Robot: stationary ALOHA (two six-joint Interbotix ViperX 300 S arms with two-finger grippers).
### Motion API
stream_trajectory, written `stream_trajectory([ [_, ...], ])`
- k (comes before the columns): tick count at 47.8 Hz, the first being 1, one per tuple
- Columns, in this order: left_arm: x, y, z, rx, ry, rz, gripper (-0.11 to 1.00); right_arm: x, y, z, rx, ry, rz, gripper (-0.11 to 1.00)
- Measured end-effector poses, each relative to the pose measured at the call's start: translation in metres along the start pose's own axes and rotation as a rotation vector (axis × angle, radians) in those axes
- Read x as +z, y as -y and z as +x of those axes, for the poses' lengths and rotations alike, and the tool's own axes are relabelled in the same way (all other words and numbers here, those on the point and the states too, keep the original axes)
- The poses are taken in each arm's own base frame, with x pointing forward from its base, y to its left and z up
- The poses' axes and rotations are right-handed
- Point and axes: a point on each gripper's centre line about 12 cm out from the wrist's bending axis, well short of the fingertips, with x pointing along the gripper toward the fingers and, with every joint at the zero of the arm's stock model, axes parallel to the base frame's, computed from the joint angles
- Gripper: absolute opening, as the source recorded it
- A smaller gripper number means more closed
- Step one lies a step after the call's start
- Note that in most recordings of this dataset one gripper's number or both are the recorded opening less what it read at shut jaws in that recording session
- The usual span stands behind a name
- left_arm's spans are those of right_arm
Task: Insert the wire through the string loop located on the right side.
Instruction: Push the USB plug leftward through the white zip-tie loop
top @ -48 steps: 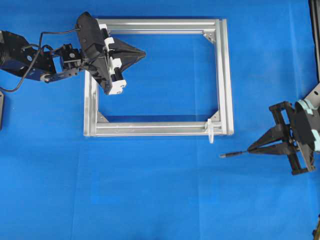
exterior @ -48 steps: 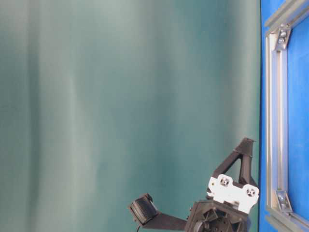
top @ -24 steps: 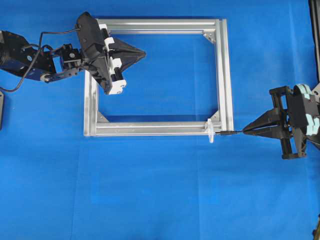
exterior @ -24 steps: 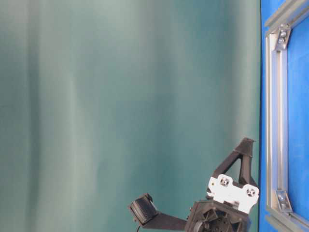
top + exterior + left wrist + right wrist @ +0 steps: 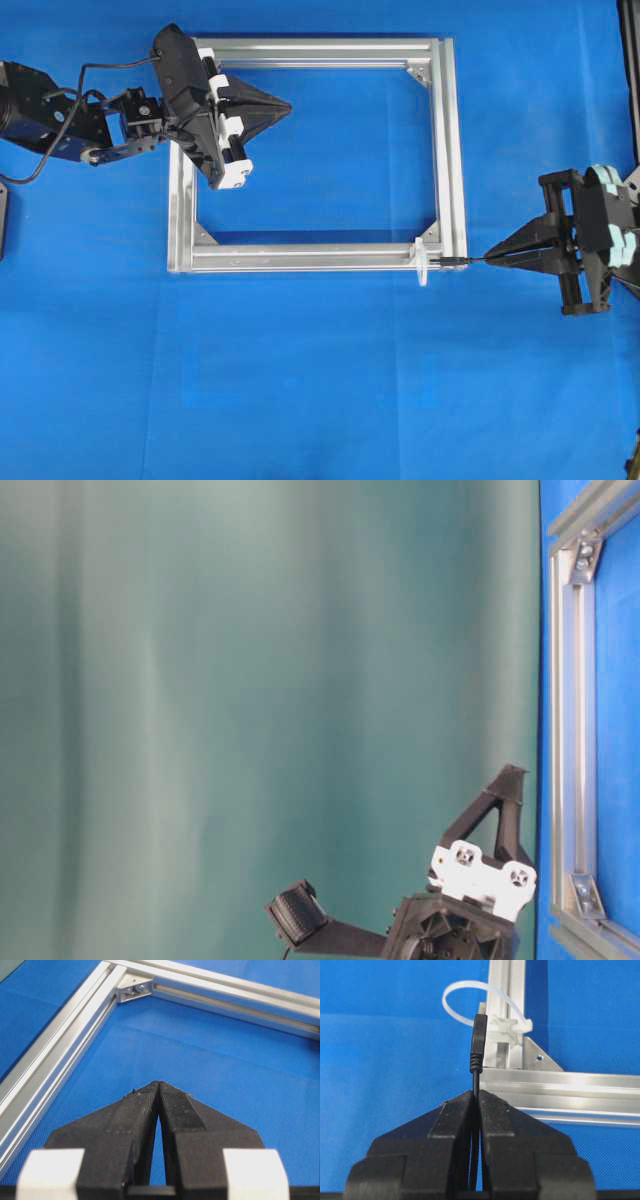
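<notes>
Wire (image 5: 479, 1047) is what we see pinched in the right gripper (image 5: 476, 1096), its plug tip pointing at the string loop (image 5: 470, 997) on the aluminium frame (image 5: 448, 150), near the frame's lower right corner; whether the tip has entered the loop we cannot tell. Our left gripper (image 5: 159, 1086) hangs over the frame's upper left part, jaws pressed together with nothing between them, above the blue counter (image 5: 320, 380).

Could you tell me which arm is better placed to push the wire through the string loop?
The right. Its gripper is shut on the wire, whose tip already sits at the loop. The left gripper is shut, empty, over the frame's far corner.
</notes>
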Motion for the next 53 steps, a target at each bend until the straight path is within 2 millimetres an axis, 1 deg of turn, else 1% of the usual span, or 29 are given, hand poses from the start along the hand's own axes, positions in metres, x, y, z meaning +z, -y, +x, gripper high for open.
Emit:
stream_trajectory([
  [53, 0.0, 0.0, 0.0, 0.0, 0.0, 0.0, 0.0, -0.0013, 0.0004, 0.0014, -0.003, -0.006, -0.003, -0.04],
])
